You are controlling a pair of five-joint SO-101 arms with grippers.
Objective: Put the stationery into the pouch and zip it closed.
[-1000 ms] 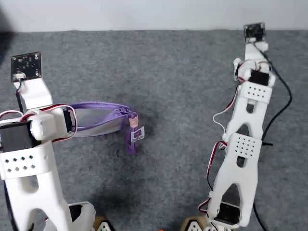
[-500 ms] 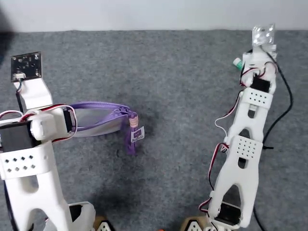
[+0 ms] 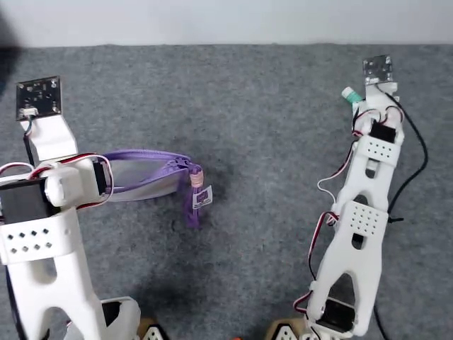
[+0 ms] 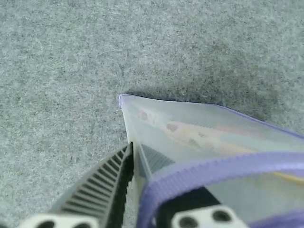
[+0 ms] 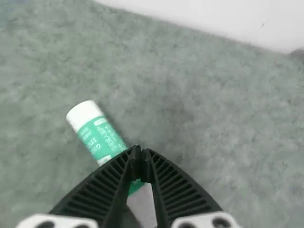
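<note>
The right tool [image 5: 141,151], closed and empty, is sitting just over the glue stick [image 5: 95,130], whose long axis is running leftward.

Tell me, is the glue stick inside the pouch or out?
Out. The glue stick lies on the grey mat at the right gripper, far from the pouch.

White arms [image 3: 357,234], black servos [image 3: 21,200], thin cables [image 3: 322,180]
</note>
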